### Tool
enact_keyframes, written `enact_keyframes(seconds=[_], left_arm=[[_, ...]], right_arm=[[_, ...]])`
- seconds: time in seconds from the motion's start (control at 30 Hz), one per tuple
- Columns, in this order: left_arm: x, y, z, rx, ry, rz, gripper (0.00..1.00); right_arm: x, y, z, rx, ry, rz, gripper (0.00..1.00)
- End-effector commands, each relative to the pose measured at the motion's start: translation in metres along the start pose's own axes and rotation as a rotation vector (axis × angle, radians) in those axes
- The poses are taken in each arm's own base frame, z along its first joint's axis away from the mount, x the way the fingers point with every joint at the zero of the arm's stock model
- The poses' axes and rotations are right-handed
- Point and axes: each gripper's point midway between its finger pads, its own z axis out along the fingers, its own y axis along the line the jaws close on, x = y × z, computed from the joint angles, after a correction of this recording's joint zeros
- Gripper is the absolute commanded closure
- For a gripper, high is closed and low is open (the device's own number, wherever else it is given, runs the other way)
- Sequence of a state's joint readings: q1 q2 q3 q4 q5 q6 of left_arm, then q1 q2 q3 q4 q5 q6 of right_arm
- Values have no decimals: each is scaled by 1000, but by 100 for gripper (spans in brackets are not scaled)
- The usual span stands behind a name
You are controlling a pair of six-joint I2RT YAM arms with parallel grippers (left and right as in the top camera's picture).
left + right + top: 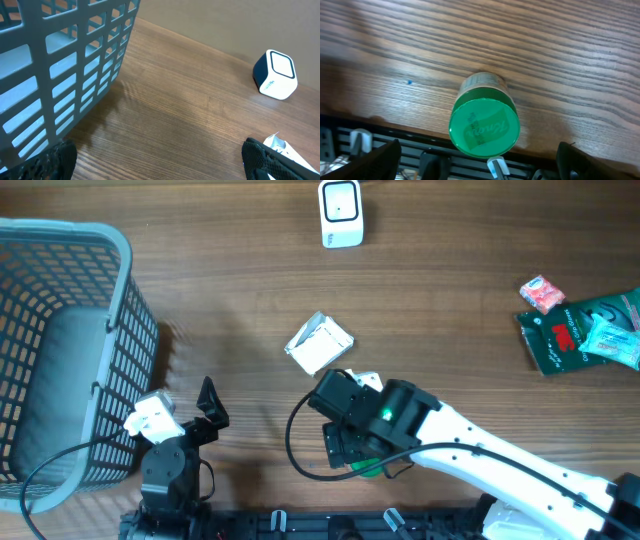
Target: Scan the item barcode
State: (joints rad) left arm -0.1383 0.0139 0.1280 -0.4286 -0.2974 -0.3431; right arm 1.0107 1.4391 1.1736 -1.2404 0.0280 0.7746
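A jar with a green lid (484, 125) stands upright near the table's front edge. My right gripper (481, 167) hangs above it, open, its dark fingers (376, 161) wide apart on either side of the jar without touching it. From overhead only a green sliver of the jar (366, 470) shows under the right gripper (352, 448). The white cube scanner (341, 213) sits at the far middle, and the left wrist view catches the scanner (276, 74) too. My left gripper (160, 165) is open over bare wood, near the basket.
A grey slatted basket (100, 310) fills the left side. A white packet (320, 343) lies mid-table, just beyond the right arm. At the far right are a green pouch (565, 335) and a small pink packet (541, 293). Black rails run below the front edge.
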Motion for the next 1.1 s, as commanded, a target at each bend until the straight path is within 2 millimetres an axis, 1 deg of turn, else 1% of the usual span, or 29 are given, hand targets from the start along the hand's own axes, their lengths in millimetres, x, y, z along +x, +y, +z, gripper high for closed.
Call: enact_keyframes(seconds=[0.0,0.1,0.17,0.2,0.27,0.3,0.37,0.47,0.57,0.73,0.83,0.9,0.93,1.0,1.07], left_arm=[[-1,0,0,-2,-8,-7,0],[-1,0,0,-2,-8,-7,0],[-1,0,0,-2,-8,-7,0],[-1,0,0,-2,-8,-7,0],[-1,0,0,-2,-8,-7,0],[-1,0,0,-2,-8,-7,0],[-1,0,0,-2,-8,-7,0],[-1,0,0,-2,-8,-7,0],[-1,0,0,-2,-8,-7,0],[-1,0,0,-2,-8,-7,0],[-1,0,0,-2,-8,-7,0],[-1,0,0,-2,-8,-7,0],[-1,0,0,-2,-8,-7,0],[-1,0,0,-2,-8,-7,0],[-1,0,0,-2,-8,-7,0]], right_arm=[[0,-2,9,46,8,17,0],[1,-1,10,43,16,26,0],[8,-5,18,54,39,27,0],[11,-5,24,51,53,27,0],[21,-3,43,21,90,27,0],[28,0,53,-7,116,29,0],[37,7,66,-62,152,31,1],[43,11,84,-108,161,36,0],[53,0,98,-80,180,121,0],[47,4,103,-95,161,121,0],[42,-8,117,-72,222,160,0],[42,-7,123,-106,266,140,0],[42,-7,127,-107,281,138,2],[43,-8,131,-98,291,140,15],[45,-5,130,-111,301,140,25]])
